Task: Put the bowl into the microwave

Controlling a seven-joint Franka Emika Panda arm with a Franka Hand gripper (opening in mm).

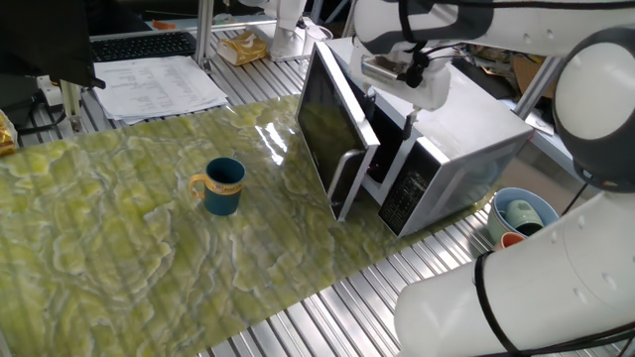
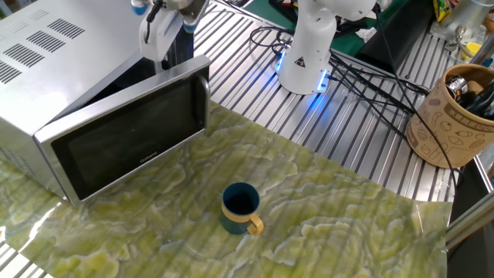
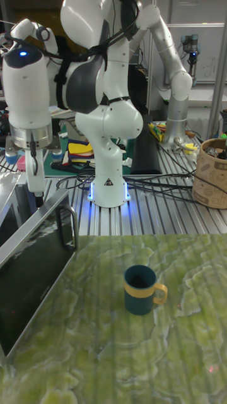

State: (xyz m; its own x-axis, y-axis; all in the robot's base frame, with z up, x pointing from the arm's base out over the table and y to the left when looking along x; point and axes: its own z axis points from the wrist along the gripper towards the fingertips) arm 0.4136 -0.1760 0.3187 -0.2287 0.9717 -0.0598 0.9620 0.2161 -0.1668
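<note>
The bowl (image 1: 224, 186) (image 2: 241, 208) (image 3: 140, 290), a dark teal mug with a yellow-tan handle, stands upright and alone on the green mat. The white microwave (image 1: 466, 129) (image 2: 54, 62) has its dark glass door (image 1: 332, 129) (image 2: 123, 135) (image 3: 31, 271) swung partly open. My gripper (image 1: 409, 121) (image 2: 164, 58) (image 3: 36, 192) hangs just behind the door's free edge, in the gap between door and cavity. Its fingers point down and are open with nothing between them. It is far from the bowl.
A pale blue round container (image 1: 521, 213) sits on the slatted table right of the microwave. A brown patterned holder (image 2: 451, 116) (image 3: 211, 177) stands at the far corner. The arm's white base (image 2: 309, 54) and black cables (image 2: 370, 77) lie behind the mat. Papers (image 1: 159, 84) lie beyond it.
</note>
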